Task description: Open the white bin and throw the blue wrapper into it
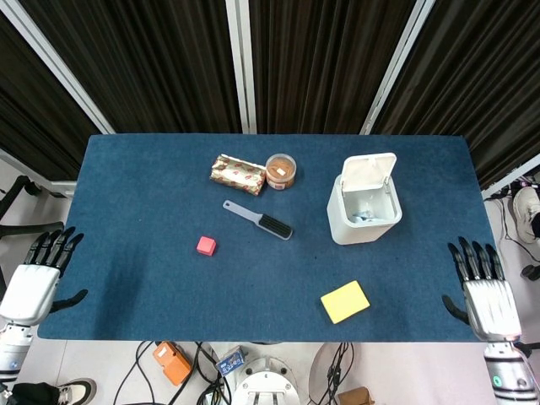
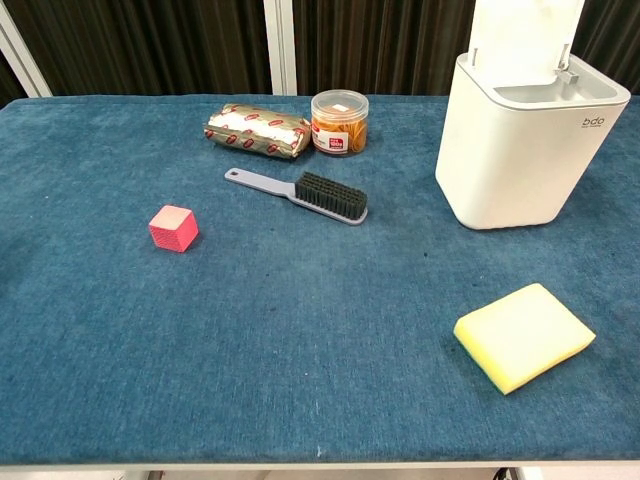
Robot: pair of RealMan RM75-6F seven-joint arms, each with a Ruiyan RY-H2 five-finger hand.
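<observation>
A blue cloth-covered table (image 1: pixel 152 253) fills most of both views, backed by dark pleated curtains (image 1: pixel 321 59) split by pale upright frame bars. Below the table's near edge the head view shows a light floor with cables and small boxes.

The white bin (image 1: pixel 363 211) stands on the right part of the table with its lid (image 1: pixel 369 171) tipped up and back, the mouth uncovered. Only the head view looks down into it: something pale with a trace of blue lies at the bottom, probably the blue wrapper (image 1: pixel 364 218), though it is too small to be sure. The chest view shows the bin's side and raised lid but nothing of its inside.

A yellow sponge (image 1: pixel 344 301) lies near the front edge, well apart from the bin. A grey brush (image 1: pixel 258 219) lies near the middle, behind it a patterned packet (image 1: pixel 237 174) just beside a round jar (image 1: pixel 280 170). A small pink cube (image 1: pixel 206 245) sits left of the brush.

The left hand (image 1: pixel 32 283) and the right hand (image 1: pixel 483 291) appear only in the head view, over the table's left and right edges, both holding nothing, fingers spread and straight.
</observation>
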